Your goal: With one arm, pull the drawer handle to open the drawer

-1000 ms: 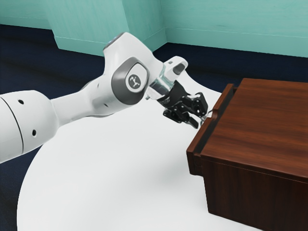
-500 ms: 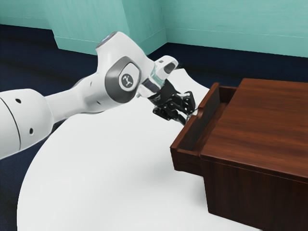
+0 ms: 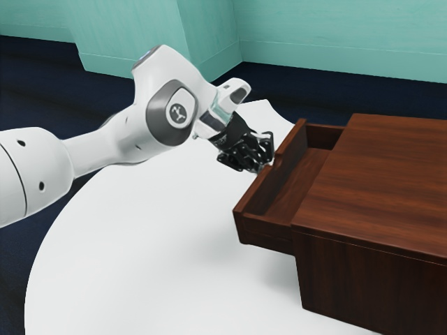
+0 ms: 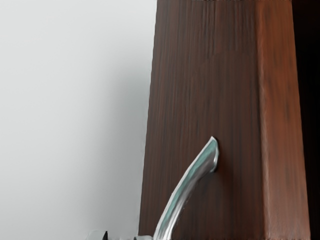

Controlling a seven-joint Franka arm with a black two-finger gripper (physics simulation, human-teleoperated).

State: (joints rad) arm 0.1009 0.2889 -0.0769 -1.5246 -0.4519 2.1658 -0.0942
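Pale teal walls [image 3: 328, 24] close the room behind, meeting at a corner, with a lighter teal baseboard [image 3: 363, 59] along their foot. The floor [image 3: 49, 77] is dark navy. A round white table [image 3: 154, 258] with a smooth top fills the foreground under soft, even light.

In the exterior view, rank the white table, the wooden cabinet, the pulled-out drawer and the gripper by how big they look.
Largest to smallest:
1. white table
2. wooden cabinet
3. drawer
4. gripper
Table over cabinet is the closer call.

A white round table [image 3: 140, 265] carries a dark wooden drawer cabinet [image 3: 377, 209].
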